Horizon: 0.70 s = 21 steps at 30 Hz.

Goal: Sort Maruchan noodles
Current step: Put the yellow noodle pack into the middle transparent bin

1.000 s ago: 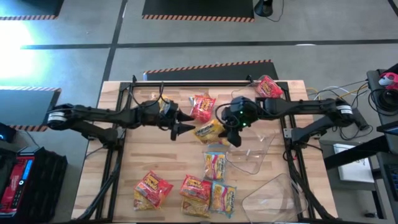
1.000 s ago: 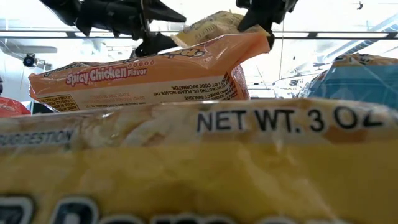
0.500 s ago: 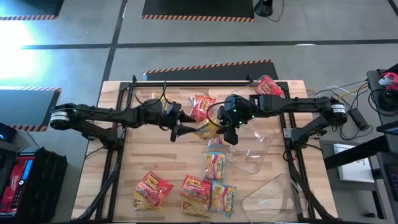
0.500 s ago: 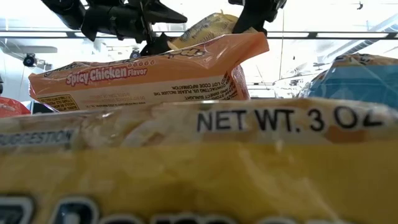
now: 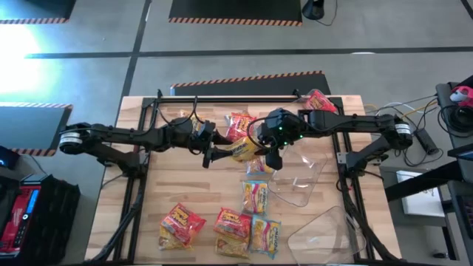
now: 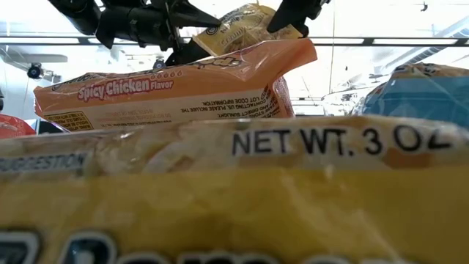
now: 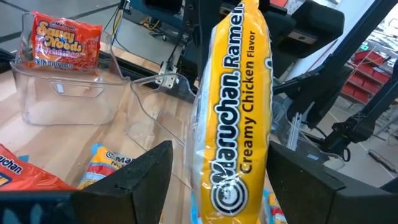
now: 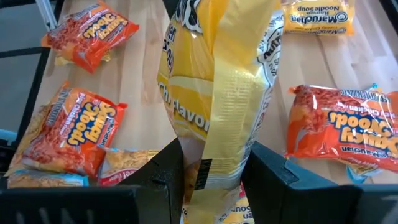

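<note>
A yellow Maruchan noodles packet (image 5: 246,150) hangs above the middle of the table, with my right gripper (image 5: 270,153) shut on its right end. My left gripper (image 5: 219,153) is open at the packet's left end. In the left wrist view its two fingers (image 7: 144,180) stand on either side of the packet (image 7: 235,106) with gaps showing. A red packet (image 5: 240,125) lies on the wood just beyond. Several more packets (image 5: 233,229) lie near the front edge, and one lies at mid-table (image 5: 255,193). Another red packet (image 5: 319,102) sits in a clear tub at the far right. My right gripper pinches the yellow packet's right end (image 8: 214,163) between its two fingers (image 8: 166,177), with the plastic bunched there and the back seam facing the camera. The fingers slant down from the table's right. The packet is lifted clear and reaches out toward my left gripper.
Two clear plastic tubs (image 5: 304,177) (image 5: 330,235) lie on the table's right half. A black bar (image 5: 236,97) runs along the far edge. In the low view, packets (image 6: 168,92) close to the lens block most of the table.
My right gripper has risen a little and rolled, carrying the yellow packet up and slightly toward the far edge. The packet's free left end has come in between my left gripper's open fingers. My left gripper has stayed in place.
</note>
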Tool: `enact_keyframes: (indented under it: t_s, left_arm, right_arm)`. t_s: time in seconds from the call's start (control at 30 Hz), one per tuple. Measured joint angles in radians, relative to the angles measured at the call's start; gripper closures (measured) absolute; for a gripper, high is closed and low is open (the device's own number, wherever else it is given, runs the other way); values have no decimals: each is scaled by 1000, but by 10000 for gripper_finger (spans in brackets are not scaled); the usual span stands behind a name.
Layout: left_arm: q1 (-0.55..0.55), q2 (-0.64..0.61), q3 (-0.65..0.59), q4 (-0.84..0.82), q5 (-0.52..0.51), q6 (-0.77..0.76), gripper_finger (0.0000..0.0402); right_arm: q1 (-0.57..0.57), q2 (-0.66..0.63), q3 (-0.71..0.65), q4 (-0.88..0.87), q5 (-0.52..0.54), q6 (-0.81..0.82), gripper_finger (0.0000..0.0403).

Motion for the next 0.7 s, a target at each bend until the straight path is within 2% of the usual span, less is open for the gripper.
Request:
enact_keyframes:
  t_s: [0.47, 0.57, 0.7]
  left_arm:
    - [0, 0, 0, 22, 19, -22, 171]
    - [0, 0, 0, 27, 24, -24, 185]
    - [0, 0, 0, 30, 24, -24, 225]
  right_arm:
    - [0, 0, 0, 90, 23, -43, 283]
    - [0, 0, 0, 100, 23, -48, 283]
    - [0, 0, 0, 111, 23, -53, 283]
